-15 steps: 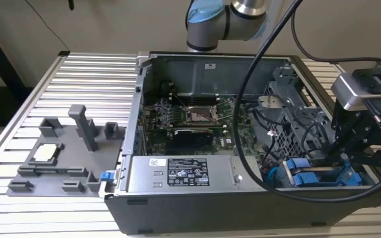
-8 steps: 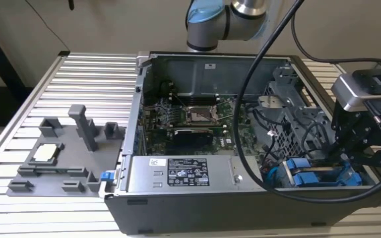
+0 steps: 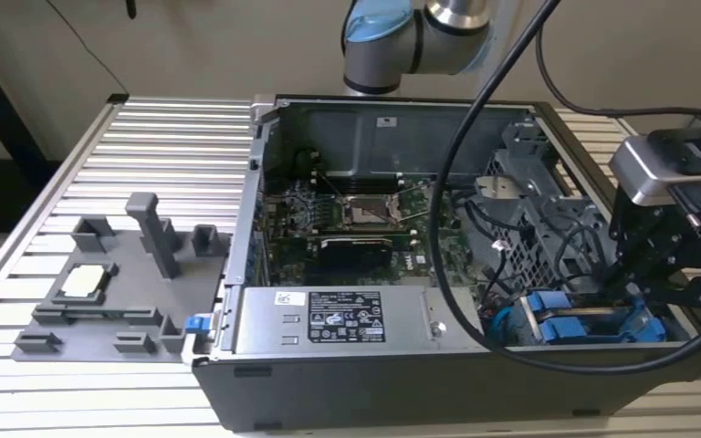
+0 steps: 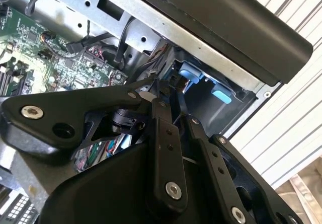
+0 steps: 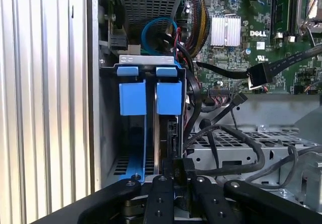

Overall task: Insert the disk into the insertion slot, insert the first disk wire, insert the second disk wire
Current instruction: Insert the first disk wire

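Observation:
The disk [image 5: 168, 98], in its blue carrier frame, sits edge-on in the insertion slot [image 5: 146, 59], a drive cage in the corner of the open computer case [image 3: 363, 392]. A second blue carrier [image 5: 133, 97] stands beside it. My gripper [image 5: 176, 179] is at the disk's rear edge, fingers close together on a black disk wire plug [image 5: 177, 166] that touches the disk. The wire [image 5: 236, 169] loops away over the metal cage. In the exterior view, the gripper [image 3: 638, 290] reaches down into the bay above the blue carriers [image 3: 566, 327]. The second wrist view shows the fingertips [image 4: 162, 99] near the blue tabs [image 4: 192, 76].
A grey power-supply box [image 3: 326, 321] with a white sticker fills the case's front. The green motherboard [image 3: 363, 214] lies behind it. A loose black cable end [image 5: 257, 76] hangs over the board. A grey fixture [image 3: 120, 283] stands on the ribbed table at the exterior view's left.

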Action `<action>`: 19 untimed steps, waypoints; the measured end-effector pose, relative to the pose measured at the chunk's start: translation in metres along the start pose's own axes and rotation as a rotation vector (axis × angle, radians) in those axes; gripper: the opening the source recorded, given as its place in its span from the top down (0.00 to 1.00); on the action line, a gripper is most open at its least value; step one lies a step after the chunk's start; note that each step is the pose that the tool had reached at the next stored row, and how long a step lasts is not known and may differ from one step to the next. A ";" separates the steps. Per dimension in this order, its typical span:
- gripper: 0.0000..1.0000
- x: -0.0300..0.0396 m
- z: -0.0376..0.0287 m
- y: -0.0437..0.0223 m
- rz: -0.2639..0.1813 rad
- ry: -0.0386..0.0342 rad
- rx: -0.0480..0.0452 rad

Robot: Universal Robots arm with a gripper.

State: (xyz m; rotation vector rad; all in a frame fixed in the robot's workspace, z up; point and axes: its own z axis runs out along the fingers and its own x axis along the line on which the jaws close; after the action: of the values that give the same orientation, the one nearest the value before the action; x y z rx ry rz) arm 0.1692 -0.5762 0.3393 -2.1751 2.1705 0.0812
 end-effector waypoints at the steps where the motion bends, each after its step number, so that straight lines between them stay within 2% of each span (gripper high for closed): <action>1: 0.81 0.0001 0.0006 0.0000 0.000 -0.0002 0.0000; 9: 0.81 0.0006 0.0064 0.0001 0.005 0.0013 0.0004; 15: 0.80 0.0009 0.0074 0.0002 0.006 -0.0008 0.0003; 17: 0.80 0.0008 0.0064 0.0001 0.006 -0.0004 0.0004; 18: 0.73 0.0006 0.0041 0.0001 0.006 -0.0001 0.0004; 19: 0.73 0.0003 0.0006 0.0001 0.006 0.0003 0.0004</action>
State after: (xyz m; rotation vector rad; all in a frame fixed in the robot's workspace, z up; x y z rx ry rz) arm 0.1692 -0.5765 0.3387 -2.1691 2.1767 0.0807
